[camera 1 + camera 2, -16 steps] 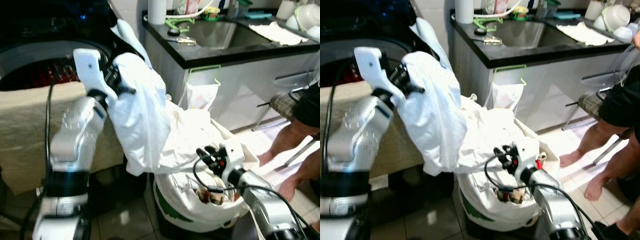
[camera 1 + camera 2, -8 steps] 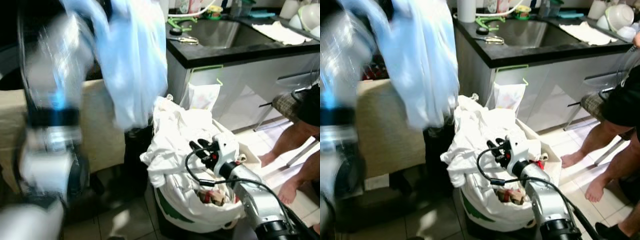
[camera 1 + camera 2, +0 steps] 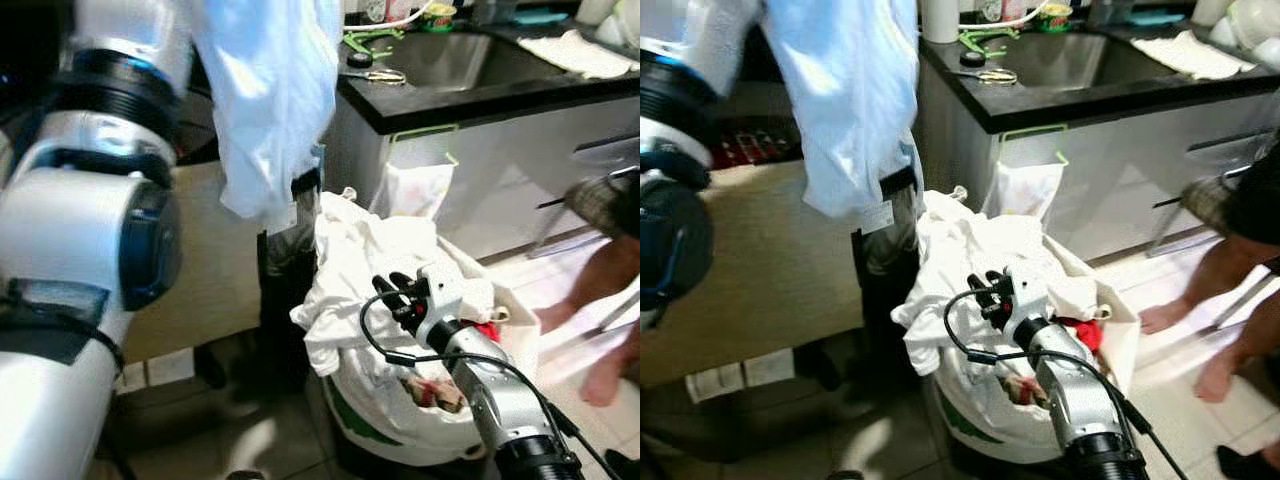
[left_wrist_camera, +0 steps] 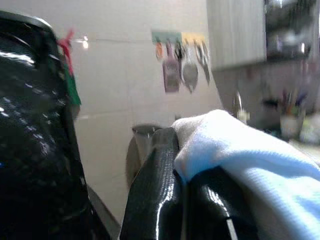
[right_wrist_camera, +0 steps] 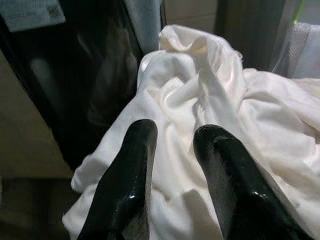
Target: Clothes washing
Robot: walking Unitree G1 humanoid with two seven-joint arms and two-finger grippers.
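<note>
While my left gripper [image 4: 182,200] pinches the pale blue garment [image 3: 265,100] raised high beside the counter [image 3: 470,95] | right gripper [image 5: 172,150] fingers parted, hovering over white laundry [image 5: 200,95] heaped in the bag [image 3: 400,420] | person's feet [image 3: 610,380] nearby.

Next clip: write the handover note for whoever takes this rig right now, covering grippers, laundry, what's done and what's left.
Left gripper: shut on the pale blue garment, held high so it hangs free to the left of the laundry bag.
Right gripper: open, empty, poised over the white clothes heaped in the bag.
Washer with its beige cover stands to the robot's left; red items show in its drum.
Done: one garment lifted out of the bag.
Left: drop it into the drum, then move the white heap and the red piece in the bag.
Note: a person's bare legs are close on the right.
</note>
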